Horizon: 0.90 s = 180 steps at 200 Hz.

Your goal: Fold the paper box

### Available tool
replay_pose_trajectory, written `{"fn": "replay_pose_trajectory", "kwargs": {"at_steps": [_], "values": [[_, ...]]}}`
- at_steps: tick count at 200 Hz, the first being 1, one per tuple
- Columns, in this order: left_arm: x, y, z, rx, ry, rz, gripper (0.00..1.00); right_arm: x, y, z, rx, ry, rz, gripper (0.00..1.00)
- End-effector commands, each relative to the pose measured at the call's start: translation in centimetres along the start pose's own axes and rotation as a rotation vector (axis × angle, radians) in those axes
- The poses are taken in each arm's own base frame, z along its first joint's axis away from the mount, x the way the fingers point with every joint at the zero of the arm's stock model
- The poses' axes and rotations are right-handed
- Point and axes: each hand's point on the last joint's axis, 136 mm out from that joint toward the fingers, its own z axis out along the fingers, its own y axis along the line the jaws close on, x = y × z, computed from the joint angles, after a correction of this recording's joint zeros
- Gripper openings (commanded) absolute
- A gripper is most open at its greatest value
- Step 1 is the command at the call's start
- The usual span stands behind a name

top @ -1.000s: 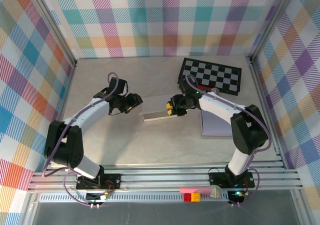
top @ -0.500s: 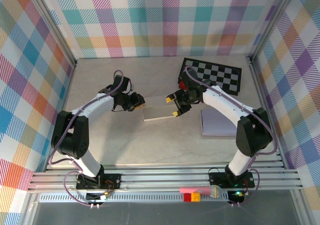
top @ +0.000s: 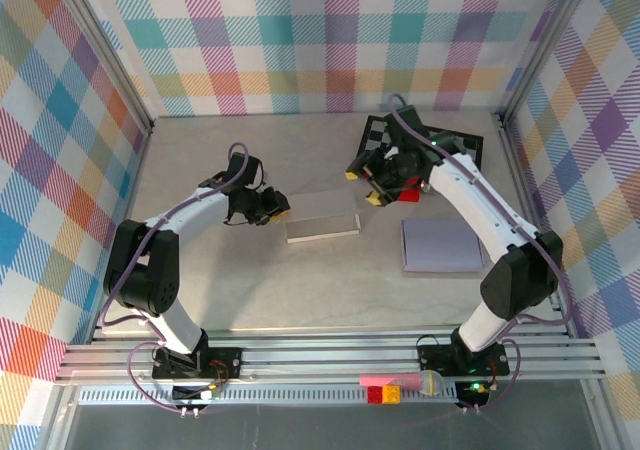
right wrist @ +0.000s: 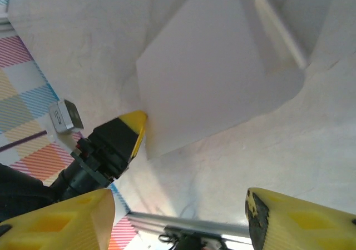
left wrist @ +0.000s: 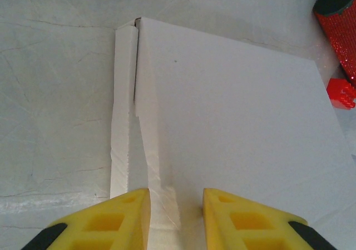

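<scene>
Item: paper box (top: 322, 228), centre of the top frame, lying mostly flat, with one narrow flap creased along its front edge. Left gripper (left wrist: 176, 197) straddles that flap; whether it pinches, we cannot tell. Right gripper (top: 363, 188), upper right of centre, jaws apart, empty. We judge the folding barely begun.

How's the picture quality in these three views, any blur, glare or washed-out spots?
Top external: even light, sharp, only faint shadows. Left wrist: the white paper box nearly blends into the pale table. Right wrist: tilted view, near yellow fingers soft-edged.
</scene>
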Motion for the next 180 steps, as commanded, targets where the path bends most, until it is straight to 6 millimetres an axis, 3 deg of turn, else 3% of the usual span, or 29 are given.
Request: {"fn": "replay_pose_trajectory", "kwargs": {"at_steps": [1, 36, 70, 130, 180], "values": [[0.2, -0.1, 0.2, 0.007, 0.0, 0.029, 0.3, -2.1, -2.7, 0.9, 0.072, 0.055, -0.208, 0.61], [0.5, 0.2, 0.5, 0.005, 0.012, 0.028, 0.29, -3.3, -4.5, 5.9, 0.135, 0.221, -0.298, 0.55], [0.8, 0.3, 0.7, 0.008, 0.017, 0.029, 0.29, -2.9, -5.6, 9.9, 0.11, 0.329, -0.288, 0.5], [1.0, 0.5, 1.1, 0.018, 0.021, 0.017, 0.29, -2.3, -6.1, 12.2, 0.073, 0.352, -0.276, 0.43], [1.2, 0.4, 1.6, 0.03, 0.025, 0.016, 0.28, -1.7, -6.3, 12.9, 0.066, 0.362, -0.267, 0.38]]}}
